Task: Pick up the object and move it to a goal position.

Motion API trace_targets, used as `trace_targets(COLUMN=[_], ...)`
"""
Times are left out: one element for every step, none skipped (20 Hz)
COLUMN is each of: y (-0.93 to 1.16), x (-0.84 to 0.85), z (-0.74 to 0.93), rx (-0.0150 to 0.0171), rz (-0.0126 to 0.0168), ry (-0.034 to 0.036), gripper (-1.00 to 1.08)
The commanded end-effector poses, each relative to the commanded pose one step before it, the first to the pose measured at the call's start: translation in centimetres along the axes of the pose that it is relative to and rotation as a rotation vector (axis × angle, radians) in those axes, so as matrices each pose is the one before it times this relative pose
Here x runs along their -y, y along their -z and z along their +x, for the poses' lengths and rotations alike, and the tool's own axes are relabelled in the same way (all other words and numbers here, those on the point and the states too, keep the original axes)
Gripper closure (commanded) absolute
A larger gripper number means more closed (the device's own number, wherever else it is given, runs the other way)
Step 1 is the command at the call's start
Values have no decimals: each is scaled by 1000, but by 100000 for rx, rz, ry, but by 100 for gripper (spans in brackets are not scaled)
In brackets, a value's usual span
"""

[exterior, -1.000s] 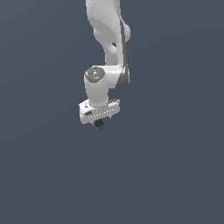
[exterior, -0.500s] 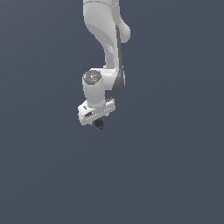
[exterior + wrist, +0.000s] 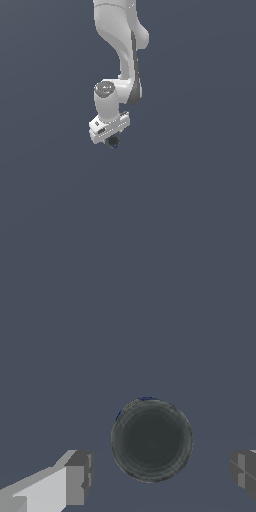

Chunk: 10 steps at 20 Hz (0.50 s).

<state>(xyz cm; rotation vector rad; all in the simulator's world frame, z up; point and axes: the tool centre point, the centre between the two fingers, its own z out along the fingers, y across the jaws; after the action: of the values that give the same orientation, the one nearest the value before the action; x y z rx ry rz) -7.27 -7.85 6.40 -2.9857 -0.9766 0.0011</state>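
Tool (image 3: 113, 141): centre of the exterior view, pointing down — fingers (image 3: 77, 477) spread wide, gaps either side of the can.
Can (image 3: 151, 440): dark, between the fingers, untouched.

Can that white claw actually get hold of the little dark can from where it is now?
Probably yes. In the wrist view the can sits between the two fingers, with open gaps on both sides and nothing blocking. In the exterior view the gripper is right over it. The fingers haven't closed on it yet.
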Motion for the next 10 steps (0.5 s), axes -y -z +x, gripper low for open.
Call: trace_targets(y=[-105,-149,-205,-267,-322,-379,-434,-488,-525,-475], x=[3,-2,17,-3,16,16,15,14,12,10], z=[3,-10,5,-18,-4,-8,-11,-14,-15,-9], rx=[-11,0,-4,0,-4,-4,-4,-4,-5,-4], rz=[-10,0,-4,0,-3,-3,-3,-3,-3,-4], ry=[26,0,49,0,49,49,49,49,49,48], gripper=[-92,-92,-92,-92,-92,-92,-92,-92,-92,-92])
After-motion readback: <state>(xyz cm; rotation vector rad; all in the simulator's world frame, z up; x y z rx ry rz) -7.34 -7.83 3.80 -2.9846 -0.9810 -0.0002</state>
